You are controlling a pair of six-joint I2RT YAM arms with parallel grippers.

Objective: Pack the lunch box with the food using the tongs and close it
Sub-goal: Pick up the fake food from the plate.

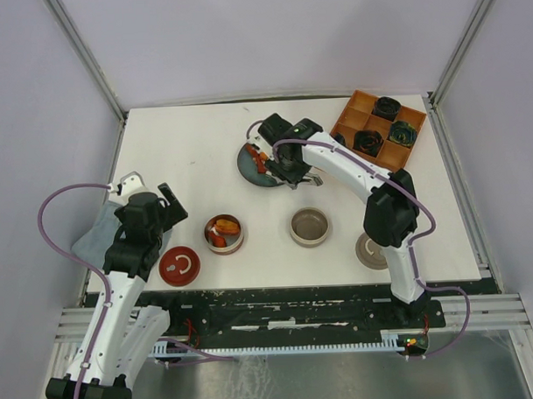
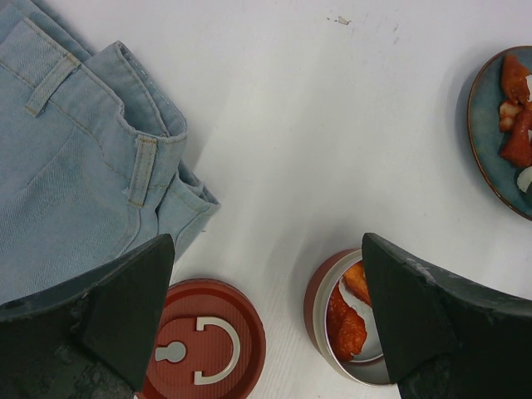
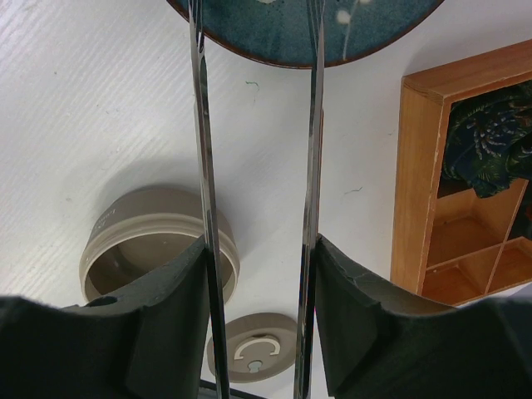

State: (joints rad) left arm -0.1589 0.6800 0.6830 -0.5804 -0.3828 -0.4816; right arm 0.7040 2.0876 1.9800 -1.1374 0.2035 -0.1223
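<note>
Two thin arms of the tongs (image 3: pixel 202 150) run between the fingers of our right gripper (image 3: pixel 259 270), which is partly closed on them, and reach out over the plate (image 3: pixel 283 33). We judge a pick-up is in hand. The next move calls for pinching a piece of food (image 2: pixel 514 83) on the plate and carrying it to the lunch box (image 2: pixel 318 306) near the plate. Our left gripper (image 2: pixel 266 274) hangs wide open and holds nothing, on the far side of that box from the plate.

Two round tins: red tin (image 1: pixel 224 250), beige tin (image 1: pixel 309 226). Two lids: red lid (image 1: pixel 179 265), beige lid (image 1: pixel 371 251). One each: dark blue plate (image 1: pixel 245 165), silver metal tongs (image 3: pixel 204 166), wooden divided tray (image 1: pixel 345 112), denim garment (image 2: pixel 66 166).
</note>
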